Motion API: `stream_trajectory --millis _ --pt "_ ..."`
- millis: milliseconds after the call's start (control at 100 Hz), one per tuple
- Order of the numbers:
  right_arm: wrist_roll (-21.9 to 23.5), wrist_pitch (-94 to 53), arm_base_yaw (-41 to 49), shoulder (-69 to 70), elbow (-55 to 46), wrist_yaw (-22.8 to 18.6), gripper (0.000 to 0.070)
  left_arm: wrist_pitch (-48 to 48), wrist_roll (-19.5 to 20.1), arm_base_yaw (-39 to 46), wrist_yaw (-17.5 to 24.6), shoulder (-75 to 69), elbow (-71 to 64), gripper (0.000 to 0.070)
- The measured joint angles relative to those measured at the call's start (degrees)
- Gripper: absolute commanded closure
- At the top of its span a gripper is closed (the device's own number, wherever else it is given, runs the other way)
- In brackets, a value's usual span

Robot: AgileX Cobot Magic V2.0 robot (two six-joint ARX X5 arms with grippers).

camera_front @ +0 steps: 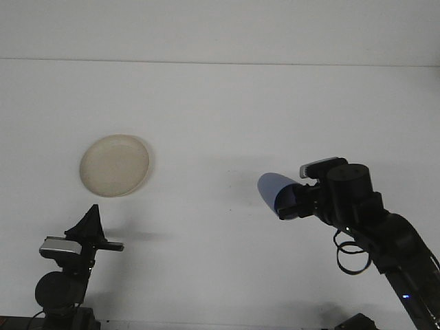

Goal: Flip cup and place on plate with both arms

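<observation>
left arm: at the near left edge, low in the scene, its black base and silver wrist camera showing.
left gripper (pixel 92 218): just above that wrist, pointing away from the viewer toward the plate; the black fingers meet in a single point with no gap seen between them, and nothing is in them. a thin black bar sticks out to the right at their root.
right arm: rises from the near right corner and leans left toward the middle of the table, a loop of black cable hanging under it.
right gripper (pixel 290 203): at the left end of that arm, turned sideways so it points left; its dark fingers are closed over the rim end of the cup.
blue cup (pixel 273 190): held by the right gripper, lifted off the table, lying nearly on its side with the closed bottom pointing left and a little far, the mouth end open to view beside the gripper's fingers. it sits right of the table's middle.
white table (pixel 220 110): spreads from near to a pale far wall; soft shadows lie by each gripper.
cream plate (pixel 114 165): on the table at the left, farther than the left gripper and well apart from the cup, round, shallow, nothing on it.
</observation>
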Motion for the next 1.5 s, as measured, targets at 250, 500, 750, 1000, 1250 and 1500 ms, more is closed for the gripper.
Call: stream_trajectory --millis 250,500,750,1000,1250,1500 --pt "-0.63 -10.27 6.95 13.81 10.51 0.02 0.0696 0.0 0.0 0.0 -0.02 0.0 0.0 0.0689" --pt "-3.74 -17.22 12.09 27.82 18.75 0.07 0.0696 0.0 0.0 0.0 -0.02 0.0 0.0 0.0689" --pt "-6.25 -17.79 15.54 36.0 21.88 0.07 0.0696 0.0 0.0 0.0 0.0 0.0 0.0 0.0689" --pt "-7.39 -19.04 16.2 40.54 21.94 0.09 0.0696 0.0 0.0 0.0 0.0 0.0 0.0 0.0689" --pt "-8.11 -19.02 16.17 43.01 21.97 0.0 0.0695 0.02 0.0 0.0 0.0 0.0 0.0 0.0689" --pt "-8.37 -18.73 16.2 44.02 21.99 -0.04 0.0685 0.0 0.0 0.0 0.0 0.0 0.0 0.0689"
